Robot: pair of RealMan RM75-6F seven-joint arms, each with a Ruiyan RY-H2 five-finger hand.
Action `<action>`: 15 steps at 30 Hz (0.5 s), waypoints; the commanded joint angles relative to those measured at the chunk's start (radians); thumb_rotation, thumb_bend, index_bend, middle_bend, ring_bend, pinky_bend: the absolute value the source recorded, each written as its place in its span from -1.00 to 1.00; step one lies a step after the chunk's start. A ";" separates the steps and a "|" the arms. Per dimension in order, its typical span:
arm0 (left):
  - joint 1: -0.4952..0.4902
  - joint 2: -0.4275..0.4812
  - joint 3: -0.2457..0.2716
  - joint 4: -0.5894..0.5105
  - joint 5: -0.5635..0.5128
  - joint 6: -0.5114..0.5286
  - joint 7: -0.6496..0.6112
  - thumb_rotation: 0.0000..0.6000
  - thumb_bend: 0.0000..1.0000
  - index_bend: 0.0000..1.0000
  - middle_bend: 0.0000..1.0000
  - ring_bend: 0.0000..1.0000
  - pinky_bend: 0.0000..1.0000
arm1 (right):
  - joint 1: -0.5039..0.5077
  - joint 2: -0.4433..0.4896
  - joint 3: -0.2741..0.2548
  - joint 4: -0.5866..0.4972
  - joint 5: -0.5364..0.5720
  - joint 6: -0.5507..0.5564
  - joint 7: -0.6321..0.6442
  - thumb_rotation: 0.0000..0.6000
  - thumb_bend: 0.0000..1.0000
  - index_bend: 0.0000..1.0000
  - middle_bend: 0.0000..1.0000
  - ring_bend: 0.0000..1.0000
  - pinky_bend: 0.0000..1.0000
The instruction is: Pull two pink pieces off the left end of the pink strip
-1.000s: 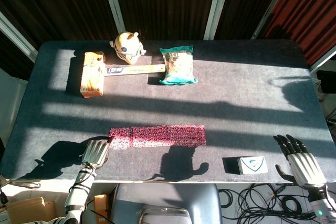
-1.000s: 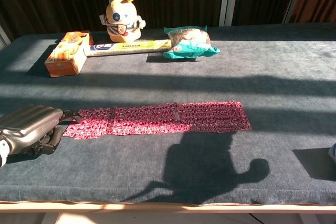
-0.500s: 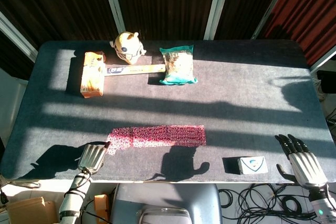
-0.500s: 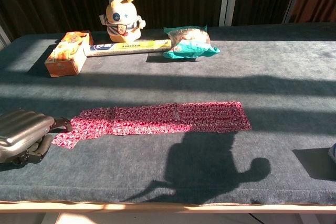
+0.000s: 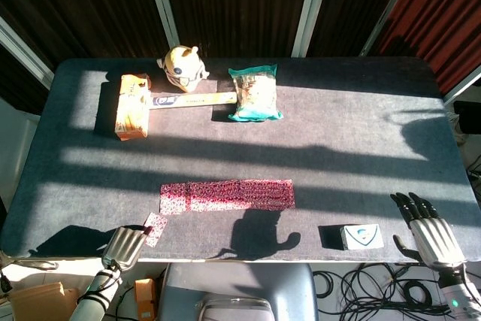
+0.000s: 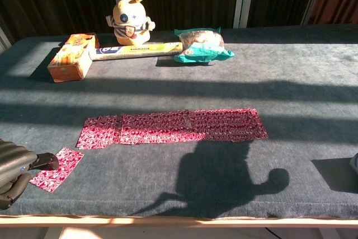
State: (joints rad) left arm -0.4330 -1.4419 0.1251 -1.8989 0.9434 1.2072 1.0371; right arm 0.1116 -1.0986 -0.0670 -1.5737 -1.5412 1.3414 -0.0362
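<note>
The pink strip lies flat across the near middle of the dark table. One pink piece is detached from the strip's left end and sits near the front left edge. My left hand pinches that piece by its left edge, at the table's front left corner. My right hand hovers off the front right corner, fingers spread, holding nothing.
A small white box lies at the front right. Along the back stand an orange carton, a yellow toy figure, a long flat box and a green snack bag. The table's front edge is close.
My left hand pulled back toward the front left corner and slid one pink piece off the strip's left end. The strip is now shorter. My right hand barely moved.
</note>
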 commanded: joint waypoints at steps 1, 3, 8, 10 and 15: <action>-0.012 0.040 0.025 -0.056 -0.004 -0.015 0.002 1.00 1.00 0.03 1.00 1.00 1.00 | -0.001 0.000 0.001 -0.001 0.001 0.000 0.001 1.00 -0.36 -1.00 -0.85 -1.00 -0.77; -0.017 0.056 0.021 -0.076 0.009 -0.021 -0.029 1.00 1.00 0.00 1.00 1.00 1.00 | -0.002 0.001 0.002 -0.001 0.000 0.001 0.002 1.00 -0.36 -1.00 -0.85 -1.00 -0.77; 0.001 0.027 -0.046 -0.012 0.112 0.022 -0.192 1.00 0.94 -0.53 1.00 1.00 1.00 | -0.004 0.002 0.002 -0.002 -0.004 0.002 0.003 1.00 -0.36 -1.00 -0.85 -1.00 -0.77; -0.001 0.013 -0.074 0.030 0.114 0.011 -0.256 1.00 0.87 -0.69 1.00 1.00 1.00 | -0.005 0.002 0.002 -0.002 -0.005 0.003 0.003 1.00 -0.36 -1.00 -0.85 -1.00 -0.77; -0.034 -0.021 -0.129 0.106 0.040 -0.050 -0.306 1.00 0.95 -0.88 1.00 1.00 1.00 | -0.005 0.000 0.006 0.000 0.002 -0.004 -0.002 1.00 -0.36 -1.00 -0.85 -1.00 -0.77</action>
State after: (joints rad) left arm -0.4531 -1.4429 0.0210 -1.8207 1.0102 1.1806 0.7479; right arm 0.1062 -1.0980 -0.0612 -1.5740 -1.5394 1.3381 -0.0382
